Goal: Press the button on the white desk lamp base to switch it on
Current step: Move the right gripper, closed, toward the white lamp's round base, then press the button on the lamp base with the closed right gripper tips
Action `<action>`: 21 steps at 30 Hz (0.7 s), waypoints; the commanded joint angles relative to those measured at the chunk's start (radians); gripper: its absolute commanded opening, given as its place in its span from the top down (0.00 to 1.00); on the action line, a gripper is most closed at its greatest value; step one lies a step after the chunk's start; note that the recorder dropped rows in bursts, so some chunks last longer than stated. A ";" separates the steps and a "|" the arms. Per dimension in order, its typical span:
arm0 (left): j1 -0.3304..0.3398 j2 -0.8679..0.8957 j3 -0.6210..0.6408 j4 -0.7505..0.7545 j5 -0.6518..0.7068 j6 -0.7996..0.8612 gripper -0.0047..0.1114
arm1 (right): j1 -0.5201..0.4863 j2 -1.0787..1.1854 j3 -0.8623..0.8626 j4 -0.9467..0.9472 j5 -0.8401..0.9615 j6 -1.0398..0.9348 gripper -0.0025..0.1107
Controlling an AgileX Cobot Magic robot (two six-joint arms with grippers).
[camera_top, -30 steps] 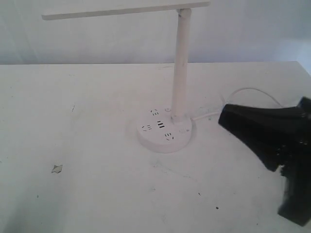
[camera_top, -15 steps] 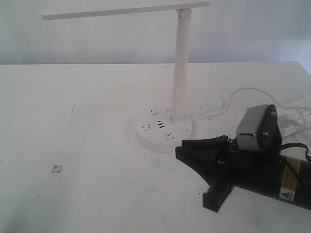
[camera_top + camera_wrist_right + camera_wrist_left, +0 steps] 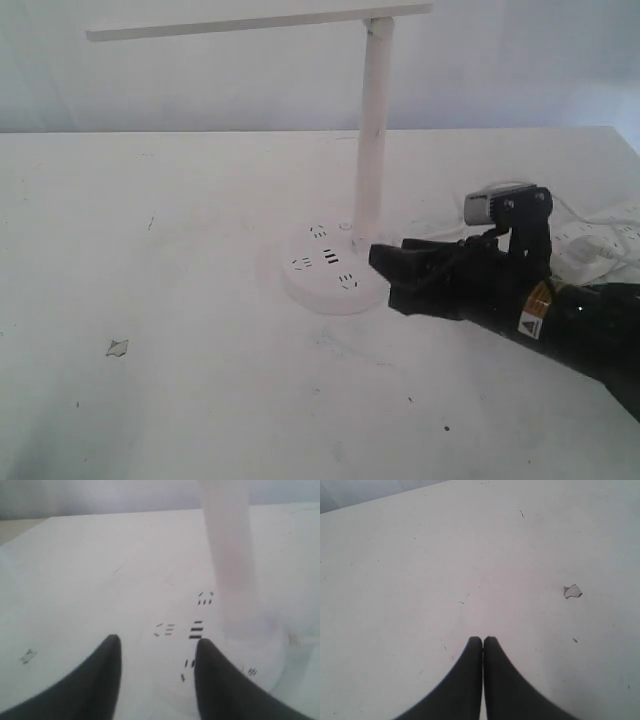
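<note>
2 black grippers are working over the white bench [image 3: 150,250], and only 1 of them is near the lamp. The white desk lamp [image 3: 372,130], with its long flat bar head and slim round pole, is standing upright near the middle of the bench, a little toward the far edge. Its bar head is reaching out toward the left edge. The lamp base [image 3: 322,278], a round white plastic puck with dark socket holes and slots on top, is sitting flat on the bench at the foot of the pole.

The right gripper [image 3: 380,262] is reaching in from the right edge, low and nearly level, with its tips clear of the base's right rim beside the pole. They are not touching the puck. In the right wrist view its 2 fingers [image 3: 215,680] are standing apart with nothing between them, and the socket holes are showing in the gap.

The left gripper [image 3: 483,641] is hanging over bare bench with its fingers pressed together and holding nothing. A small grey scrap [image 3: 572,591] is lying near it, toward the left edge. A white oblong power strip [image 3: 610,232] is lying at the right edge, behind the right arm.
</note>
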 commanded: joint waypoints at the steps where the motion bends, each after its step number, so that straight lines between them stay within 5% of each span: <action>1: 0.001 -0.004 0.003 -0.001 0.001 -0.001 0.96 | 0.003 0.013 -0.078 0.066 0.033 -0.033 0.83; 4: 0.001 -0.004 0.003 -0.001 0.001 -0.001 0.96 | 0.003 0.026 -0.135 0.066 0.072 -0.033 0.97; 13: 0.001 -0.004 0.003 -0.001 0.001 -0.001 0.96 | 0.003 0.071 -0.247 -0.173 0.259 -0.036 0.98; 21: 0.001 -0.004 0.003 -0.001 0.001 -0.001 0.96 | 0.003 0.071 -0.259 -0.206 0.518 -0.046 0.98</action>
